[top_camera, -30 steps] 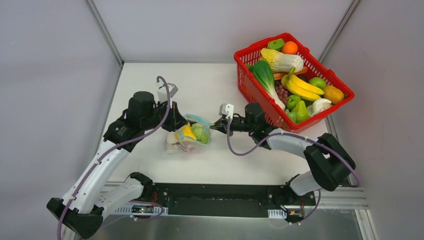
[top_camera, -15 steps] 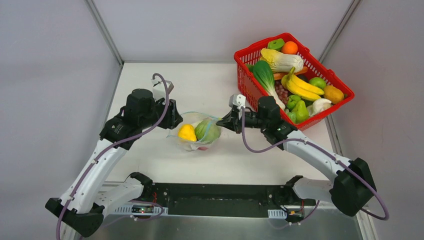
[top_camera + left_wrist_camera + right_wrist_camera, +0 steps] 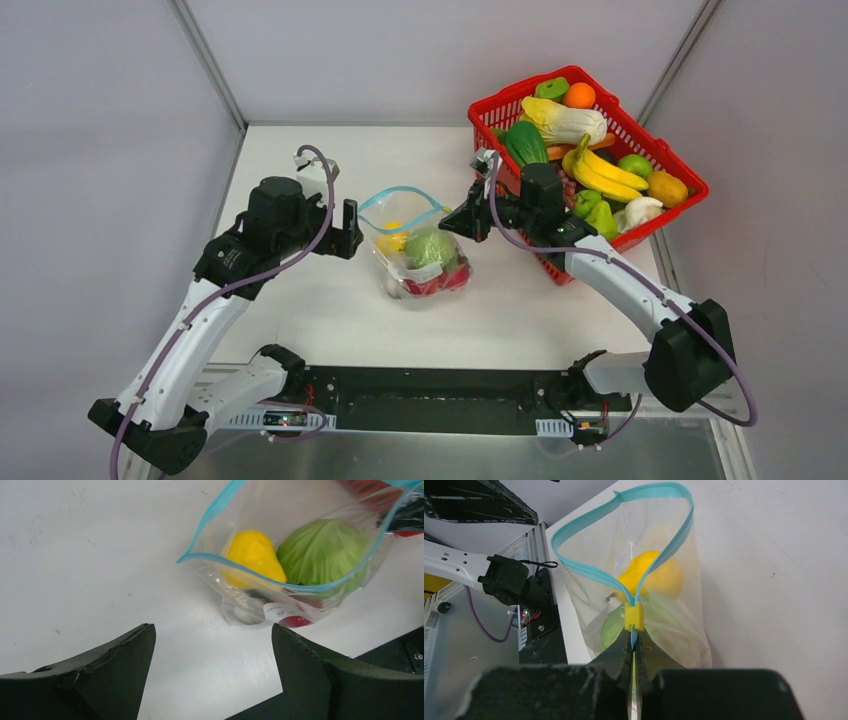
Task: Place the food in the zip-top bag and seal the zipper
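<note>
1. The zip-top bag (image 3: 420, 262) stood on the surface (image 3: 300, 165), cabbage (image 3: 430, 247) and yellow pear (image 3: 252, 555) inside, mouth gaping.
2. The right end effector (image 3: 633, 645) pinched the zipper (image 3: 651, 489) at its yellow slider (image 3: 634, 617); the left end effector (image 3: 212, 630) hung spread, empty, just beside.
3. Sealing seemed in hand; next, brace the bag and run the slider across.

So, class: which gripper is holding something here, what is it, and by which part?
The right gripper is shut on the bag, pinching its zipper right by the yellow slider. The left gripper is open and holds nothing.
</note>
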Motion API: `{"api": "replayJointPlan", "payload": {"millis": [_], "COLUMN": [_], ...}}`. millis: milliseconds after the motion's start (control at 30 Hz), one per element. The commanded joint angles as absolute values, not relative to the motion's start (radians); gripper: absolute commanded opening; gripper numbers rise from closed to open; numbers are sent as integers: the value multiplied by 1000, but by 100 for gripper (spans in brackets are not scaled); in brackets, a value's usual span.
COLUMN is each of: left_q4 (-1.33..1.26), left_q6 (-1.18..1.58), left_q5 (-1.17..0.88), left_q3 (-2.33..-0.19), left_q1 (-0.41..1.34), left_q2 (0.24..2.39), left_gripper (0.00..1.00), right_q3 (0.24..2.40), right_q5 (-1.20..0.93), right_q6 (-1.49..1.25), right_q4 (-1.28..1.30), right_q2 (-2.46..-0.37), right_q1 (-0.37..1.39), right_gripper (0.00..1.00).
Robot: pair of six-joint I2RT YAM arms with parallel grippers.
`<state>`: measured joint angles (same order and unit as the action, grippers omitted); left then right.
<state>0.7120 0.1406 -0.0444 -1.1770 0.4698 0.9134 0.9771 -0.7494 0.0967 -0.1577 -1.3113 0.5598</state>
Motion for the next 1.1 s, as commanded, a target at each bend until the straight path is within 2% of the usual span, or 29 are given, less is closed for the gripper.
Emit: {"api": "replayJointPlan", "payload": {"millis": [0, 300, 533, 733, 867, 967, 1033, 1067], "left_q4": [653, 294, -26, -171, -363, -398, -347, -309], "left_q6": [194, 286, 258, 202, 209, 186, 159, 144], "left_q5": [40, -163, -256, -388, -406, -451, -461, -459], "left_q3": [-1112, -901, -684, -632, -555, -536, -558, -570], "left_q1": [455, 398, 390, 390, 390, 390, 390, 390], "left_q2": [926, 897, 833, 852, 844, 835, 839, 840], "left_gripper": [89, 89, 74, 59, 50, 38, 18, 4], "right_q3": [957, 864, 826, 823, 818, 812, 807, 803], "right_q5": [-789, -805, -809, -812, -807, -792, -782, -772], "right_q6": [74, 188, 172, 167, 170, 169, 169, 169], "right_q4": [-212, -193, -225, -237, -242, -241, -242, -242], "right_q2": [-1287, -1210, -1201, -1208, -1201, -1193, -1183, -1178], "right_q1": [554, 540, 525, 526, 525, 524, 524, 523], "right_gripper": [0, 0, 0, 0, 0, 0, 0, 0]}}
